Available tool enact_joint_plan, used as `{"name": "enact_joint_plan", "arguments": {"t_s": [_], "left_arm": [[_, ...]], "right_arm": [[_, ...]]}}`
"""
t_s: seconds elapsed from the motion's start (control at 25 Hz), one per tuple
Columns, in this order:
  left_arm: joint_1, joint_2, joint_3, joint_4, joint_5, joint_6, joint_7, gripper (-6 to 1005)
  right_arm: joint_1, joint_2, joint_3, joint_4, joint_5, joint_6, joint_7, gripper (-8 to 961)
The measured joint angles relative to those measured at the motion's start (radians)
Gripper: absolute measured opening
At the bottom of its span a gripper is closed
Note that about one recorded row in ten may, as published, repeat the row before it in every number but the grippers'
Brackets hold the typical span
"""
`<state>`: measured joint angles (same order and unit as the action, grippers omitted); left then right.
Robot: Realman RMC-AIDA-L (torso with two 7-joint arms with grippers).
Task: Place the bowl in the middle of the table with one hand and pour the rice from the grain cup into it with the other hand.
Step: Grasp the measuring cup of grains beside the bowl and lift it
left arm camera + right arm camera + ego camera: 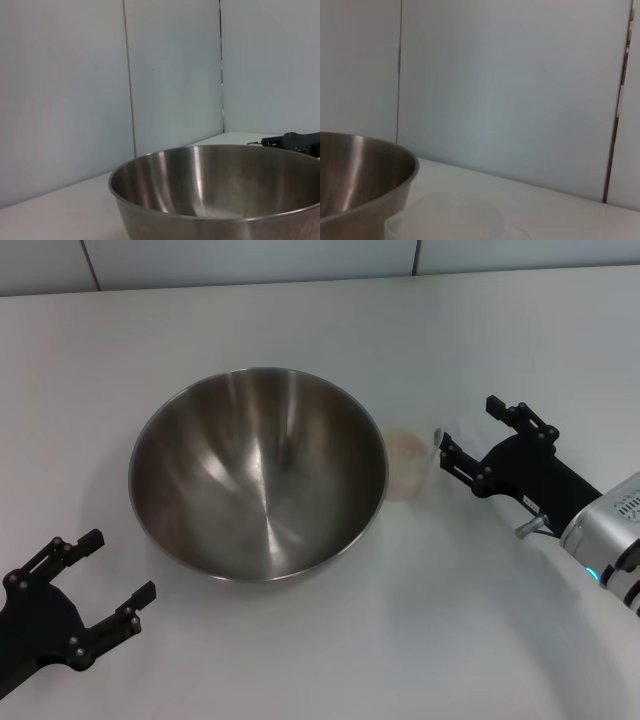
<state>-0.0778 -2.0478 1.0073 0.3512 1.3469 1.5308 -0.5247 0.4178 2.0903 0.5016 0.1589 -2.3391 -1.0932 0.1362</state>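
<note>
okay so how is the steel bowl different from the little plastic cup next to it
The bowl is shiny, opaque steel; the grain cup is clear, nearly colourless plastic. The bowl is far wider than the cup. The bowl looks empty inside, while the cup holds pale rice. Both stand upright on the white table, the cup just off the bowl's rim on the robot's right, and neither is held: the right gripper is open beside the cup, and the left gripper is open near the bowl.

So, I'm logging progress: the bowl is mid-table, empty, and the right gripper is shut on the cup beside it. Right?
Not quite. The head view shows the right gripper open, its fingers just short of the cup, not shut on it. The rest holds: the bowl sits mid-table and is empty, with the cup beside it holding the rice.
</note>
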Motion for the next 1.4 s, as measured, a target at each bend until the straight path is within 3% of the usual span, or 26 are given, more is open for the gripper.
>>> {"name": "enact_joint_plan", "arguments": {"t_s": [0.36,0.84,1.16,1.4], "left_arm": [[0.000,0.001,0.000,-0.013,0.000,-0.001,0.000,815],[-0.002,0.002,0.005,-0.017,0.000,-0.013,0.000,815],[-0.002,0.002,0.006,-0.017,0.000,-0.014,0.000,814],[-0.003,0.002,0.005,-0.017,0.001,-0.014,0.000,814]], "right_arm": [[0.004,0.001,0.001,0.008,0.014,0.003,-0.006,665],[0.004,0.001,0.002,0.030,0.014,0.026,-0.084,427],[0.002,0.002,0.000,0.037,0.014,0.014,-0.088,17],[-0.015,0.002,0.000,0.038,0.043,-0.068,-0.088,11]]}}
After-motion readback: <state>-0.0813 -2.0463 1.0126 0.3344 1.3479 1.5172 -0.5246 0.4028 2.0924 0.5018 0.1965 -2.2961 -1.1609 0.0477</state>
